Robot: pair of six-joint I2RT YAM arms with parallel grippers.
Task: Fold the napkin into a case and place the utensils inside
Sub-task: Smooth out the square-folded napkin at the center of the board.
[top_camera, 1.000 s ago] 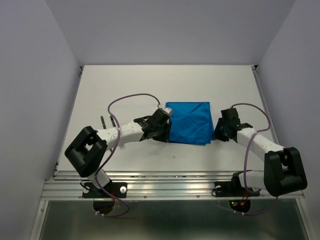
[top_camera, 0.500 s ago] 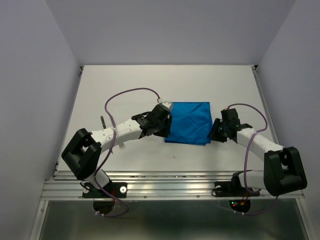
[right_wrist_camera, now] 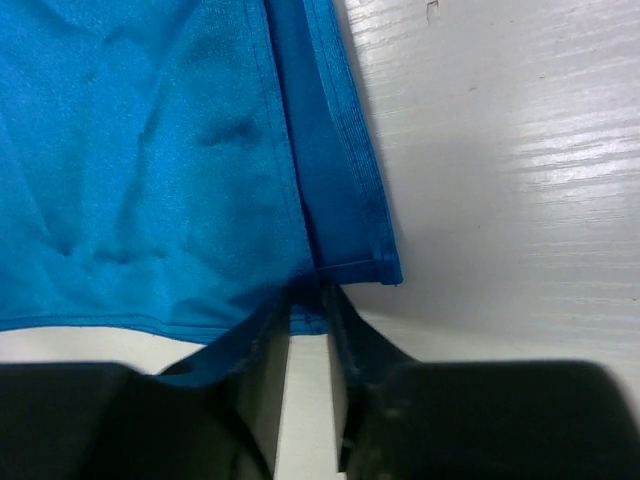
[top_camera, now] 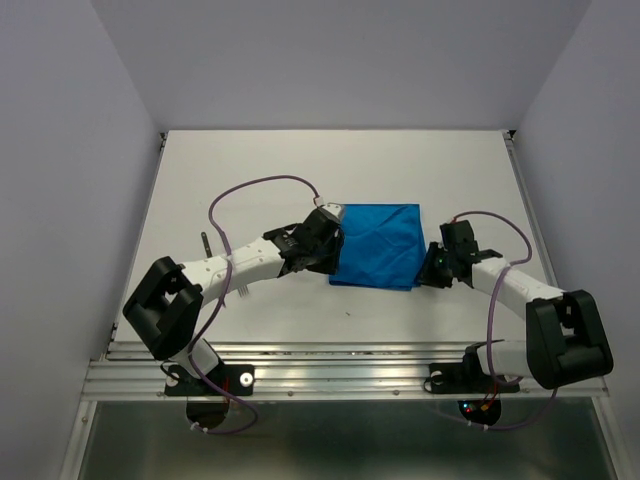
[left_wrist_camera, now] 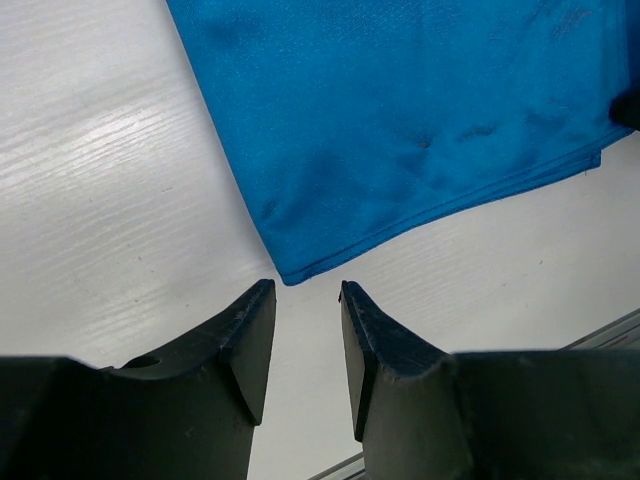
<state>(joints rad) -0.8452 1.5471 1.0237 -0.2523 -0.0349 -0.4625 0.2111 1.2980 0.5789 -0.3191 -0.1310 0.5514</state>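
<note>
Right now the folded blue napkin (top_camera: 378, 245) lies flat near the middle of the white worktop (top_camera: 300, 170). At its near left corner the left gripper (left_wrist_camera: 305, 295) hovers with its jaws parted, and the corner's tip lies just ahead of the gap, ungripped. At the near right corner the right gripper (right_wrist_camera: 306, 300) has its jaws pinched narrowly on the napkin's edge. A slim utensil (top_camera: 205, 241) lies well to the left of the napkin.

Bright even overhead light w/ soft shadows, glare on table (left_wrist_camera: 90, 150), near jaws blurry.
</note>
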